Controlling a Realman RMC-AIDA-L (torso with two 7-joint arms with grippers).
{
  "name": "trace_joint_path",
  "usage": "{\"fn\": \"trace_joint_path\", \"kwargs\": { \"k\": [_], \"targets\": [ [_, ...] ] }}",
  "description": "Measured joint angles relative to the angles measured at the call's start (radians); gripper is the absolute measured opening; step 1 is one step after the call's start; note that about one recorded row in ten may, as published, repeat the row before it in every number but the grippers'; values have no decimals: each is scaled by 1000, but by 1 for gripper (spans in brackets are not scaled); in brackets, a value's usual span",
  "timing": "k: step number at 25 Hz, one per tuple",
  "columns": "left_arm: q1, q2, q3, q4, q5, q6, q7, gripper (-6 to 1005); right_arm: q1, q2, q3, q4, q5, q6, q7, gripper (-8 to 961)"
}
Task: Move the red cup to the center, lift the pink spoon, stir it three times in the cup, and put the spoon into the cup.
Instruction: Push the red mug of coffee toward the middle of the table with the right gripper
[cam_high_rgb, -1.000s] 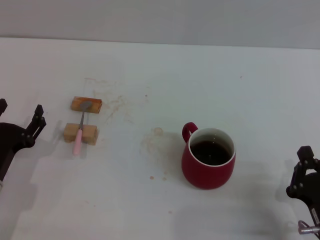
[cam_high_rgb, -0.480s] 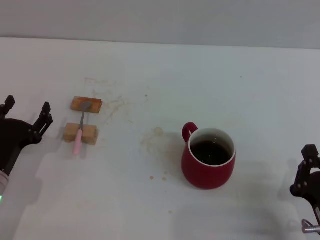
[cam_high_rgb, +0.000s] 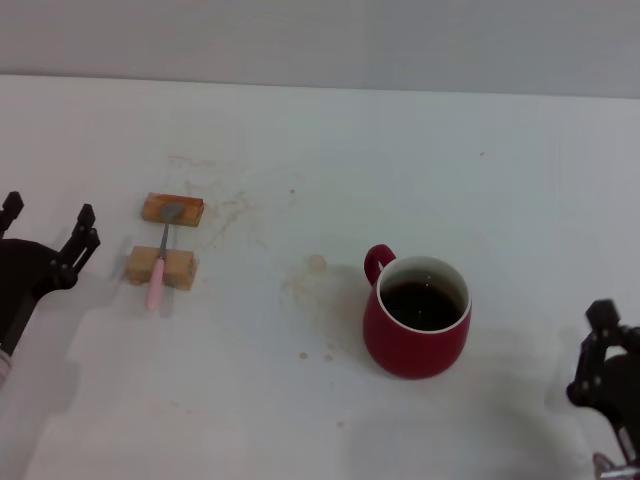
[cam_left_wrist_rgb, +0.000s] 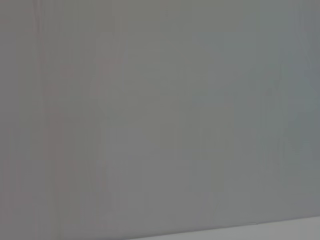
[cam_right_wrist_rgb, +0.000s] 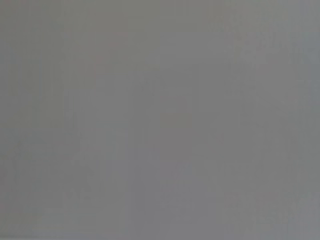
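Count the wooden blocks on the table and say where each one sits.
2. One wooden block lies under the pink spoon's metal end; the other block sits nearer the robot, under its handle. Both lie left of the red cup.

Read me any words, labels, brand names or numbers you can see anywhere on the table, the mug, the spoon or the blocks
None: no readable text shows in any view.
The red cup: plain glossy wall, no print or logo.
The pink spoon: no marking visible.
The two wooden blocks: no lettering.
The white table: only faint brown stains, no signs.
Both wrist views show blank grey.
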Motion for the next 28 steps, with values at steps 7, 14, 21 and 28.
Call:
{"fn": "trace_joint_path", "kwargs": {
  "k": [7, 14, 21, 28],
  "targets": [
    [7, -2, -3, 9, 0, 18, 5, 843, -19, 1, -25, 6, 2, 42, -1, 1],
    [7, -2, -2, 9, 0, 15, 6, 843, -16, 2, -30, 17, 0, 45, -1, 1],
    [8, -3, -3, 10, 0, 18, 6, 843, -13, 2, -40, 28, -3, 63, -2, 1],
    [8, -3, -3, 10, 0, 19, 6, 843, -11, 2, -41, 33, -4, 73, -3, 1]
  ]
}}
